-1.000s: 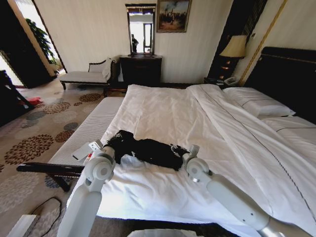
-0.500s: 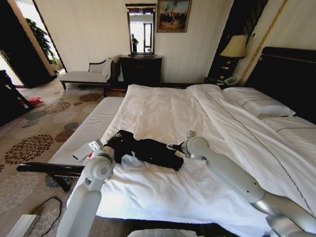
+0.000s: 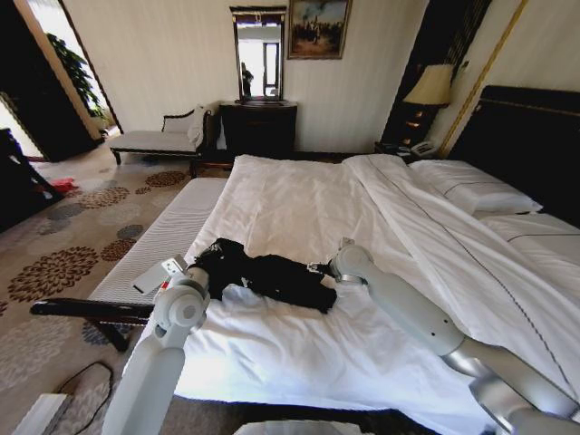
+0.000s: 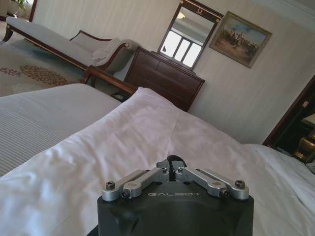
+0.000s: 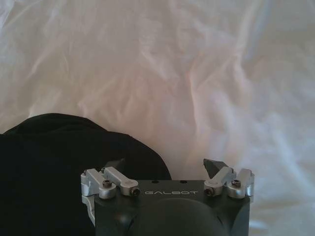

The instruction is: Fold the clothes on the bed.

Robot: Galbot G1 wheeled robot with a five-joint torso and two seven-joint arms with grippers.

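Here the bunched clothes lie lengthwise across the bed, left end effector clenched, right end effector released

Bare white bed beyond the crumpled black T-shirt, bench flanking left, pillows far right

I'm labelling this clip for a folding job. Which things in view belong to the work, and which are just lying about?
Belongs to the job:
- black T-shirt, bunched
- bed
- left gripper, shut
- right gripper, open beside the T-shirt

Just lying about:
- bench
- chaise lounge
- dresser
- lamp
- painting
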